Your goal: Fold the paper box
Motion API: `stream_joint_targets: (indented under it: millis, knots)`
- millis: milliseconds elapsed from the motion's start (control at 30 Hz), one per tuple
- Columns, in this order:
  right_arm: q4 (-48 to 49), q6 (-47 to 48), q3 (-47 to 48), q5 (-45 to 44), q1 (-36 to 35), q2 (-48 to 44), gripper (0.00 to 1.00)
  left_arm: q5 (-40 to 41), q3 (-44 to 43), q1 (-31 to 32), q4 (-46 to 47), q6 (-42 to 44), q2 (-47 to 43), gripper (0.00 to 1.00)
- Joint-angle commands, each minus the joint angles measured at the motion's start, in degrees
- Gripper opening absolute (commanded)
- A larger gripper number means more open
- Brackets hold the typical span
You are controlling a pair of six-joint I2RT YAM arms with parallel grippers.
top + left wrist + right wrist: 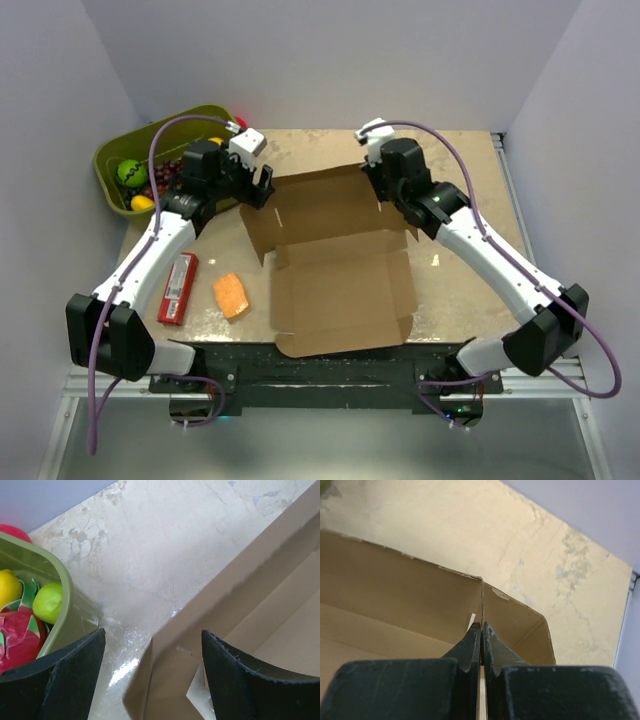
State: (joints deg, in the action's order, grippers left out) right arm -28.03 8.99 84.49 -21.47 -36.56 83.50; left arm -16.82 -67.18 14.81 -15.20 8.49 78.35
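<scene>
Your right gripper fills the near edge of the right wrist view, black fingers clenched on a thin upright edge of the plain brown corrugated cardboard paper box at its far right corner. On the other side your left gripper is released, fingers wide apart, straddling the raised cardboard wall at the far left corner; you can't tell if either pad touches it. You've got the box mid-table on the beige mottled tabletop, far section with walls partly up, near panel flat and reaching the near edge. Olive-green plastic bin holding fruit sits far left, near your left gripper. Small orange block and flat red packet lie left of the box, apart from it
</scene>
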Motion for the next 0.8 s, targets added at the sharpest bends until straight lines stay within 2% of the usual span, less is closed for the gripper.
stream_joint_targets:
  millis: [0, 300, 400, 433, 533, 700, 767]
  knots:
    - [5.62, -4.33, -5.90, 5.57, 3.95, -6.07, 0.00, -4.26, 0.73, -0.92, 3.16, -1.46, -1.53, 0.82]
    - [6.58, -6.00, -11.27, 4.16, 4.92, -9.32, 0.00, -7.00, 2.05, -0.92, 5.09, -1.55, -1.00, 0.82]
    - [6.85, -6.53, -12.07, 3.90, 5.09, -9.94, 0.00, -7.09, 1.96, -0.83, 4.92, -1.46, 0.05, 0.76]
    - [6.94, -6.62, -12.15, 3.72, 5.18, -9.94, 0.00, -6.91, 1.88, -0.75, 4.74, -1.46, 0.49, 0.70]
    - [6.76, -6.97, -12.15, 3.02, 5.35, -10.12, 0.00, -4.63, 1.70, -0.39, 4.13, -1.64, 0.23, 0.63]
    - [6.94, -8.11, -12.07, 0.82, 5.44, -10.20, 0.00, -2.78, 2.40, 0.48, 4.74, -2.25, -0.48, 0.57]
    - [7.11, -8.29, -11.98, -0.14, 5.44, -10.20, 0.00, -1.38, 2.23, 1.53, 4.13, -2.51, -0.13, 0.46]
